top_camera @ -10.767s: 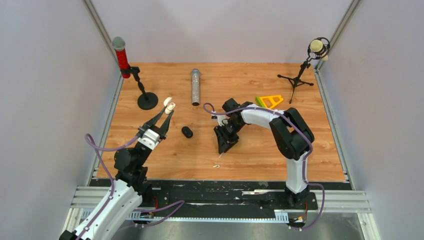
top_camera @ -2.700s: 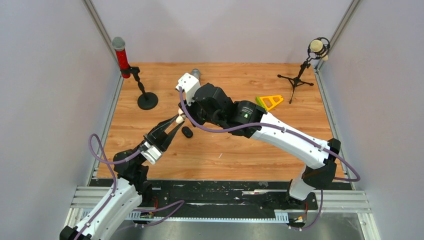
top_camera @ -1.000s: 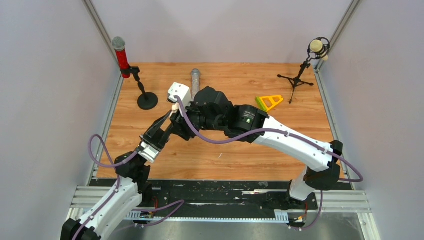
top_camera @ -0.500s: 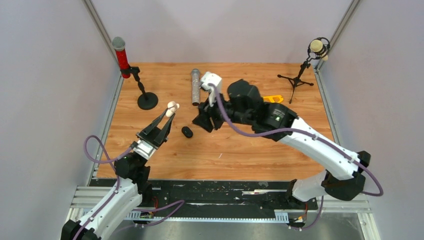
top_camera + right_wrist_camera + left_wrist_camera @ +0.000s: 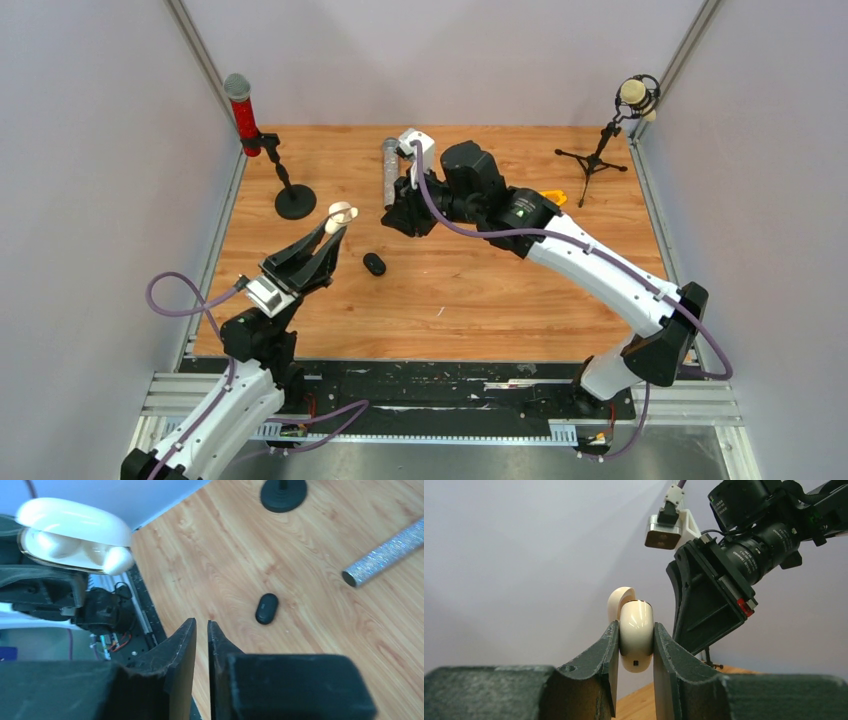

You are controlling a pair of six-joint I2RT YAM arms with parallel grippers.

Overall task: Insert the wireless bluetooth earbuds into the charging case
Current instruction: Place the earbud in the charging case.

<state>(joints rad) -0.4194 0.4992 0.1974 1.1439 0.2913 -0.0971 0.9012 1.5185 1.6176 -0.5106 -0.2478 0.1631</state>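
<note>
My left gripper (image 5: 336, 226) is shut on the white charging case (image 5: 341, 211), holding it up above the table's left part with its lid open. In the left wrist view the case (image 5: 636, 630) is pinched between both fingers. The right wrist view looks down into the open case (image 5: 75, 532), where white earbuds (image 5: 114, 560) sit in it. My right gripper (image 5: 398, 222) hovers to the right of the case, apart from it. Its jaws (image 5: 201, 624) are almost together with only a thin slit, and nothing is between them. A closed black case (image 5: 374, 263) lies on the table.
A silver glitter microphone (image 5: 389, 176) lies behind the right gripper. A red microphone on a round stand (image 5: 294, 201) is at the back left, a tripod microphone (image 5: 598, 150) at the back right, and a yellow-green triangle (image 5: 552, 197) beside the right arm. A thin white sliver (image 5: 437, 312) lies near the front.
My right gripper has pulled away from the white case, moving right and toward the back, and its jaws have narrowed. The left gripper keeps the case and has shifted slightly left.
</note>
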